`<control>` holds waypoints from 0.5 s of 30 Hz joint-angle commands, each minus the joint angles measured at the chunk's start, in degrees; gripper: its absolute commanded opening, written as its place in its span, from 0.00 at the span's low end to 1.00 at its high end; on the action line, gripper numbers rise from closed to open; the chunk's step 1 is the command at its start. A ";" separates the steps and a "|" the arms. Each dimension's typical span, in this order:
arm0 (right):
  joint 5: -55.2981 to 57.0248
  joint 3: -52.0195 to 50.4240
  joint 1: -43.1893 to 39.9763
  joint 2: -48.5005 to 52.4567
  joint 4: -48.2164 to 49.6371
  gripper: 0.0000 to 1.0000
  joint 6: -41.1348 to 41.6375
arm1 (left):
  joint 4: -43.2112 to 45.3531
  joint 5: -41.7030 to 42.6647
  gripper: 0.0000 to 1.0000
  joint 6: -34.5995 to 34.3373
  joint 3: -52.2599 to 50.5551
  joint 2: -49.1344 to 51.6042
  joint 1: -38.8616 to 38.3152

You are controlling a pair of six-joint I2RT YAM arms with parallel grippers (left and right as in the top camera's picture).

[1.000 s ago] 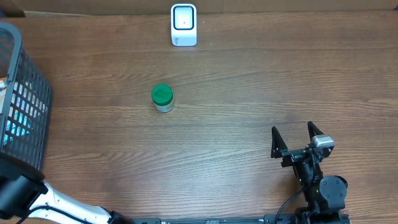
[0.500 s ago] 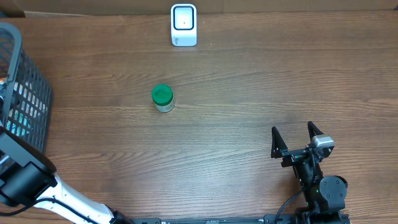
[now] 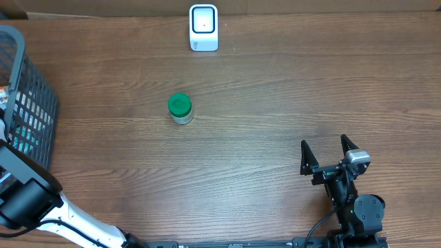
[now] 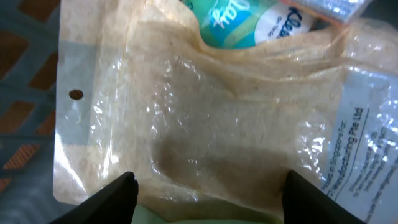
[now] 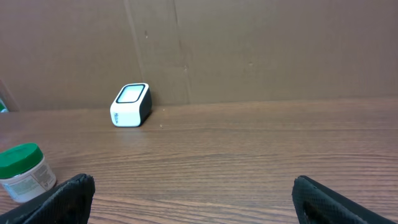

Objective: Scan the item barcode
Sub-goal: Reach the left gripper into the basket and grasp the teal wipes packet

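Observation:
A crinkled clear and tan plastic bag [image 4: 205, 118] fills the left wrist view, lying over a teal tissue pack [image 4: 249, 22] inside the basket. My left gripper [image 4: 209, 178] hangs just above the bag, its two black fingers wide apart on either side of the bag's lower edge, open. The white scanner [image 3: 203, 27] stands at the back of the table and shows again in the right wrist view as the scanner [image 5: 131, 104]. Between them sits a green-lidded jar [image 3: 180, 108]. My right gripper [image 3: 324, 142] rests open at the front right, nothing between its fingers [image 5: 74, 196].
The dark mesh basket [image 3: 31, 103] stands at the table's left edge, its wall visible beside the bag [image 4: 25, 37]. A cardboard wall [image 5: 249, 50] backs the table behind the scanner. Bare wood tabletop [image 3: 275, 96] spreads between jar, scanner and right arm.
My left arm has reached further up into the basket. The right arm, jar and scanner have not moved.

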 commanded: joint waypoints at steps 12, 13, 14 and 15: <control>0.13 -0.59 -0.42 -0.46 0.17 1.00 0.24 | -11.76 4.66 0.83 -4.00 -2.08 2.73 0.50; 0.15 -0.59 -0.42 -0.46 0.20 1.00 0.24 | -13.07 3.21 0.83 -6.27 -2.08 2.73 0.66; 0.13 -0.59 -0.42 -0.46 0.20 1.00 0.24 | -15.04 1.84 0.83 -9.35 -2.08 2.73 1.01; 0.13 -0.59 -0.42 -0.46 0.17 1.00 0.24 | -17.18 1.62 0.82 -12.33 -2.08 2.73 1.25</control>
